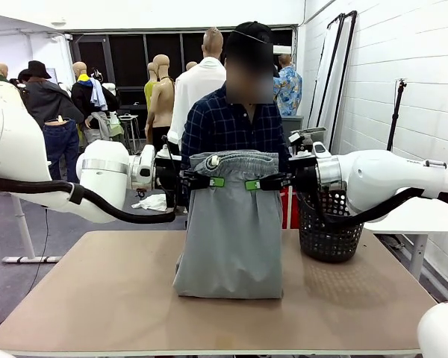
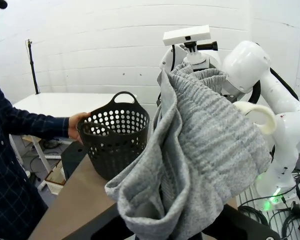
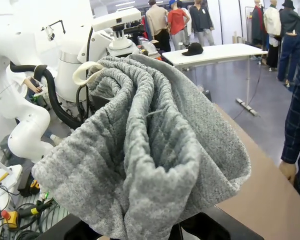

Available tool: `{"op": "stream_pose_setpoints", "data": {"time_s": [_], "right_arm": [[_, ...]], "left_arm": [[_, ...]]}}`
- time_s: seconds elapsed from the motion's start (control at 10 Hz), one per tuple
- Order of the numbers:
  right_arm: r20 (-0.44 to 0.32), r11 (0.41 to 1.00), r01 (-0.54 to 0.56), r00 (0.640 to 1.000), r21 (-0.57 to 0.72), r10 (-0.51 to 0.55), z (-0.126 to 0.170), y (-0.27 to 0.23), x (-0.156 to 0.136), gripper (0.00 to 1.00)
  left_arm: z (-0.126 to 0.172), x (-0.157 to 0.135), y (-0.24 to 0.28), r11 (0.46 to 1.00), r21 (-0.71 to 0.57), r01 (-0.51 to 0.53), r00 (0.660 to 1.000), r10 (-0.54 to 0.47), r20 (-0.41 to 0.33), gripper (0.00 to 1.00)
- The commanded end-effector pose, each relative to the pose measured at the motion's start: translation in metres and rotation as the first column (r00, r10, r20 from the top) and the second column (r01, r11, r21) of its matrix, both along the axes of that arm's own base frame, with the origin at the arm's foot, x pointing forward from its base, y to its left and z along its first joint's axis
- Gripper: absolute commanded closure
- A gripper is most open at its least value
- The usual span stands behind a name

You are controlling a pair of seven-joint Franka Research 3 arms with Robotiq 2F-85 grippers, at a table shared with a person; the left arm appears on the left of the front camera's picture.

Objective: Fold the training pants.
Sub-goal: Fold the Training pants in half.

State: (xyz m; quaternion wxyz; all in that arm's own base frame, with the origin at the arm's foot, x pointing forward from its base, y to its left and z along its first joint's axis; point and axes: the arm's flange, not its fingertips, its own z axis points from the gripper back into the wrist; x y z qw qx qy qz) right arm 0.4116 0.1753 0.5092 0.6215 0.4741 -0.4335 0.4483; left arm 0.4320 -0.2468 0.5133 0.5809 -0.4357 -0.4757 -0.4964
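Black mesh basket point(image 1: 329, 227) is sitting on the tan surface point(image 1: 97, 298) at its far right corner, upright, handles up. Person in a dark plaid shirt point(image 1: 228, 127) is standing at the far side. White table point(image 3: 215, 52) with a black cap point(image 3: 192, 48) on it is standing in the background, clothed mannequins standing beyond it.

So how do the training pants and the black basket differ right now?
The training pants are soft light grey cloth, held up by the waistband between the left gripper and right gripper, hem on the table. The black basket is rigid, perforated, standing at the table's right far edge with the person's hand on it. Both touch the table.
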Motion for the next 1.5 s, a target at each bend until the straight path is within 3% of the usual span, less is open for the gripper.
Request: {"op": "stream_pose_setpoints", "data": {"time_s": [0.0, 0.4, 0.9, 1.4], "right_arm": [[-0.062, 1.000, -0.015, 0.998, 0.004, 0.015, -0.010, 0.006, -0.006, 1.00], [-0.059, 1.000, -0.008, 0.998, 0.004, 0.008, -0.013, 0.013, 0.011, 1.00], [-0.002, 0.999, -0.043, 0.999, -0.025, 0.043, 0.008, 0.026, 0.055, 1.00], [0.201, 0.994, -0.043, 0.978, -0.103, 0.063, 0.061, 0.043, 0.092, 1.00]], "left_arm": [[0.000, -0.015, 0.011, 1.000, 0.003, -0.014, 0.998, 0.014, -0.056, 1.00], [-0.018, 0.001, 0.009, 0.999, 0.001, -0.044, 0.995, 0.044, -0.090, 1.00], [0.000, 0.045, -0.005, 0.997, 0.020, -0.073, 0.995, 0.075, -0.065, 1.00], [0.042, 0.093, -0.026, 0.996, 0.032, -0.081, 0.995, 0.079, 0.068, 1.00]]}}
